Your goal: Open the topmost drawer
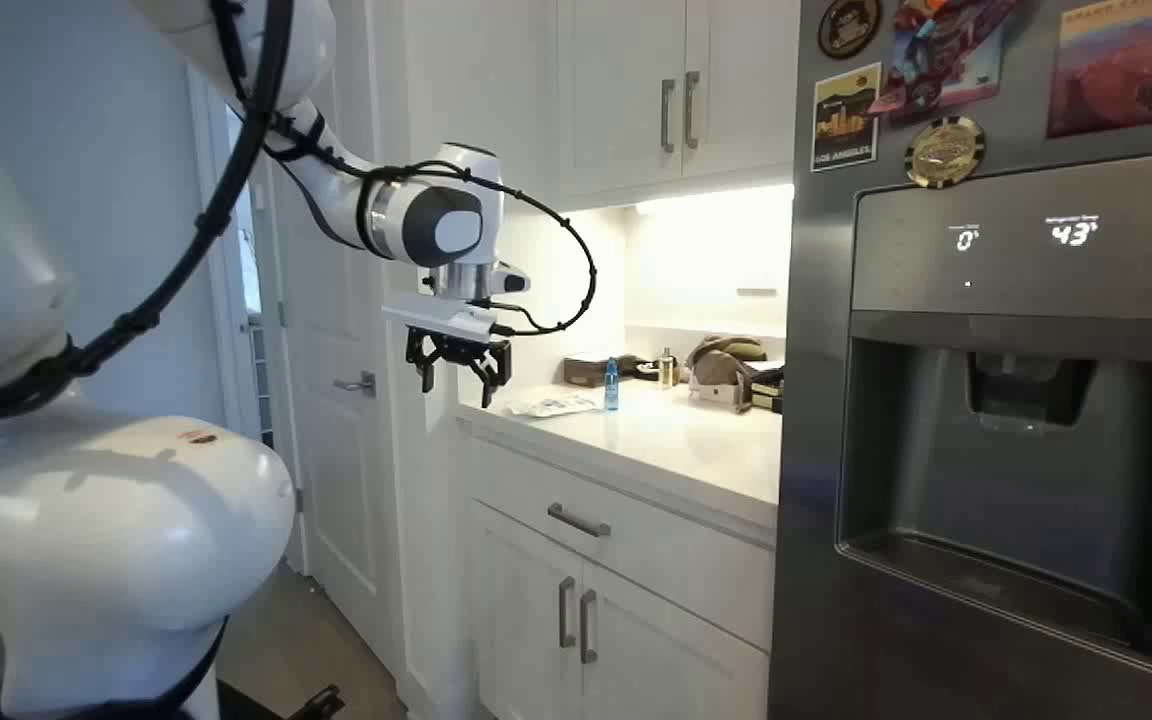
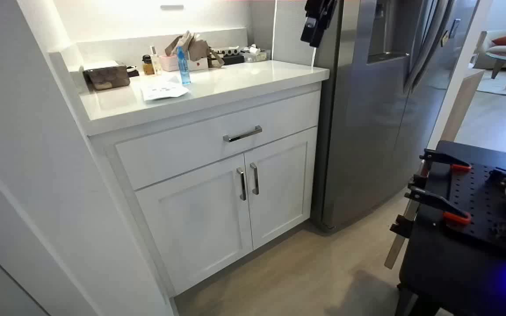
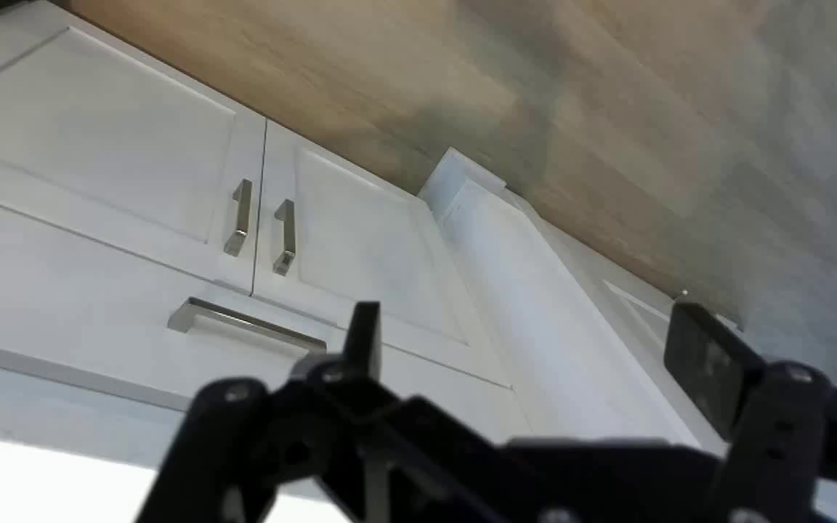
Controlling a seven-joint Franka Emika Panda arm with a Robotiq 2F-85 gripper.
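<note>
The topmost drawer is a wide white panel in both exterior views [image 1: 676, 550] [image 2: 182, 151] and in the wrist view [image 3: 99, 305]. It is shut, so its inside is hidden. Its horizontal silver bar handle [image 1: 578, 520] also shows in an exterior view [image 2: 243, 134] and at the lower left of the wrist view [image 3: 248, 325]. My gripper [image 1: 457, 392] is open and empty, pointing down, higher than the drawer and apart from the handle. Its spread fingers show in the wrist view [image 3: 535, 338]. A black part, apparently of the gripper, hangs at the top edge of an exterior view [image 2: 316, 24].
The white countertop [image 2: 253, 83] juts over the drawer and bears a blue bottle [image 2: 183, 66], a white packet [image 2: 164, 90] and a brown box [image 2: 109, 77]. Two cabinet doors [image 2: 196, 219] with vertical handles are below. A steel fridge [image 2: 363, 145] stands beside the cabinet.
</note>
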